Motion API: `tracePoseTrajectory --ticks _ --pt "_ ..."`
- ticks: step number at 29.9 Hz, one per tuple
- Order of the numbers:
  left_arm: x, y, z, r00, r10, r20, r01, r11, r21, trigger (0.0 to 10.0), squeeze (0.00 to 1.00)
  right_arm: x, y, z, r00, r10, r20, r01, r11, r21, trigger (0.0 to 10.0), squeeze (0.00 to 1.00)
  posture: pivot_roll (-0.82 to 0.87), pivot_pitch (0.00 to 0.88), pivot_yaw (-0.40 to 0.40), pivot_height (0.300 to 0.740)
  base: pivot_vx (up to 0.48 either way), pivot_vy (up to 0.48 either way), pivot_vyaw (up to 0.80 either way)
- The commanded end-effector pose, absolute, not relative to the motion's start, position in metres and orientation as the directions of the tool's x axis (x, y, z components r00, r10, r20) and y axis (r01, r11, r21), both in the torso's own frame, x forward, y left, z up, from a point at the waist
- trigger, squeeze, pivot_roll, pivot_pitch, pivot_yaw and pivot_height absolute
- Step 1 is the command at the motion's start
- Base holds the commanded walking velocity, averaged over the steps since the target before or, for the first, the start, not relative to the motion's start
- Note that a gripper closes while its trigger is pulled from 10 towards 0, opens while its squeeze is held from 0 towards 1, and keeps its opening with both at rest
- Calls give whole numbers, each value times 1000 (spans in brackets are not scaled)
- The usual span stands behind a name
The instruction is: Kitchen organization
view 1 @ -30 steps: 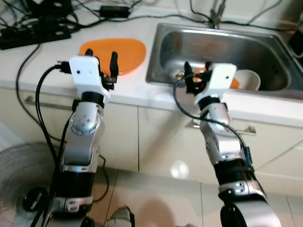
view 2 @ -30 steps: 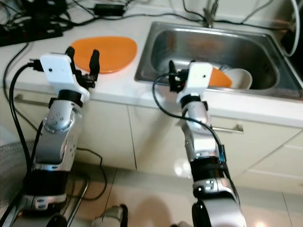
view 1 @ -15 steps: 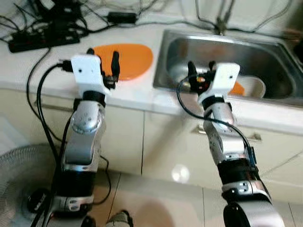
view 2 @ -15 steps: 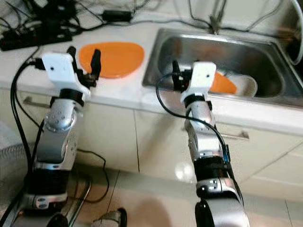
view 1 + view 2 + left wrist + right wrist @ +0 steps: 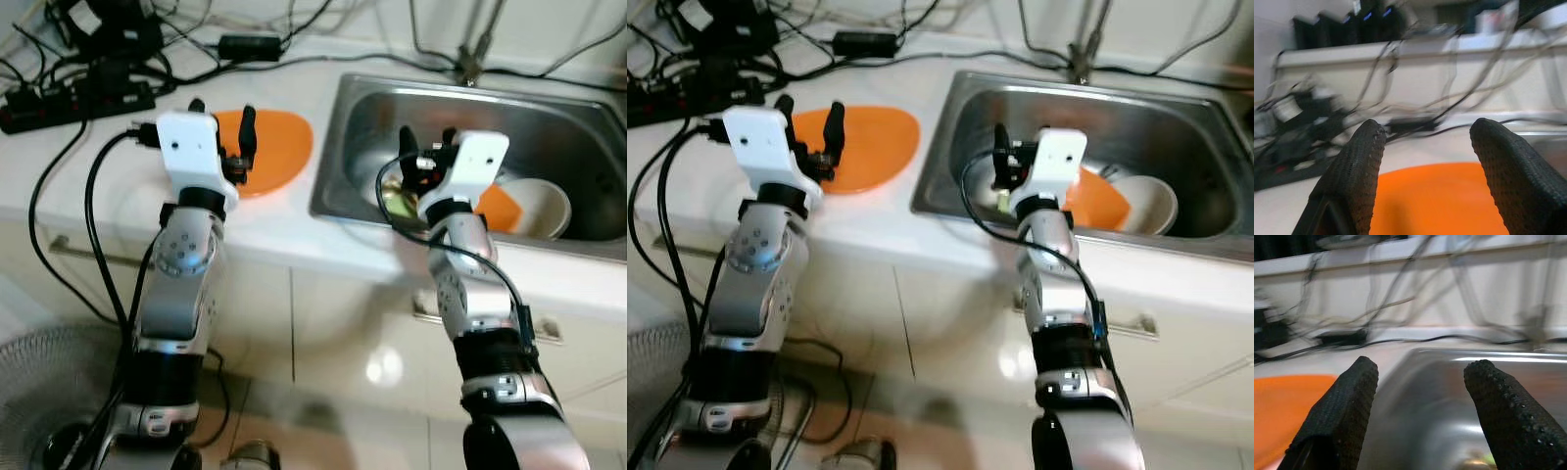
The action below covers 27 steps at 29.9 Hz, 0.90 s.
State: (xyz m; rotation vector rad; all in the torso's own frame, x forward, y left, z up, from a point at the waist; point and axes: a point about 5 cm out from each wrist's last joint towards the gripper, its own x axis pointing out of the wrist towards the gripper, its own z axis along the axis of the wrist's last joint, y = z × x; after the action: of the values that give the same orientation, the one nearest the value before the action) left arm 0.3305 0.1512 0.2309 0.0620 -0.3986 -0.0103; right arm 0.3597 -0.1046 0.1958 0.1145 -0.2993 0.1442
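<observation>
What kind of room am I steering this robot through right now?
Most likely a home kitchen: a steel sink set into a white counter, a white bowl inside it, and cabinet fronts below.

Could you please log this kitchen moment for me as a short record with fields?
left claw: open, empty, above the orange plate on the counter
right claw: open, empty, over the sink
in sink: white bowl beside a second orange dish
counter back: black power strip and cables
</observation>
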Motion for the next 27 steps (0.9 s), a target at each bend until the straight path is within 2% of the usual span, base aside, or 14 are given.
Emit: tracePoseTrajectory --ticks 1,27 --pt "329 143 235 911 -55 409 33 998 61 10000 0 361 -116 197 948 93 304 -128 987 98 10000 0 135 114 -14 740 0 0 0" --pt "329 144 232 920 -49 390 30 998 53 10000 0 361 -115 194 952 102 288 -135 986 97 10000 0 136 113 -15 740 0 0 0"
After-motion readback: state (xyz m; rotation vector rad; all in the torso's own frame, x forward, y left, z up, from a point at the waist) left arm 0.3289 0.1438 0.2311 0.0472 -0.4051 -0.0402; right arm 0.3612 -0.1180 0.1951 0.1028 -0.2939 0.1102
